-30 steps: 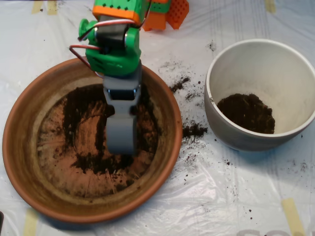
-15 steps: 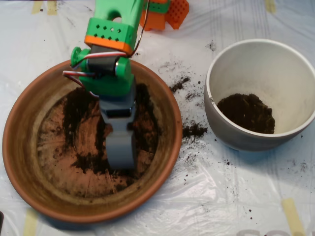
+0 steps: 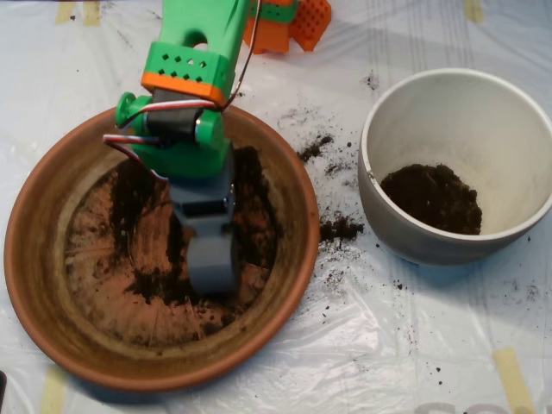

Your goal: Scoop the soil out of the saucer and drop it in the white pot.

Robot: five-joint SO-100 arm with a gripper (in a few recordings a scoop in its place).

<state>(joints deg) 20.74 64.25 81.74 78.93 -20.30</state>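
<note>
The terracotta saucer fills the left half of the overhead view. Dark soil lies inside it as a thin ring and smears, with bare orange floor between. My grey scoop points down into the saucer's middle, its tip resting at the soil band near the front. The green arm above it covers the saucer's back part. The white pot stands to the right, apart from the saucer, with a heap of soil in its bottom.
Spilled soil crumbs lie on the clear plastic sheet between saucer and pot, with more scattered behind. Orange and green arm base parts stand at the top edge. Tape strips hold the sheet down.
The arm has shifted slightly left and toward the front, carrying the scoop tip further down the saucer floor to the front soil band. The pot and its soil are unchanged.
</note>
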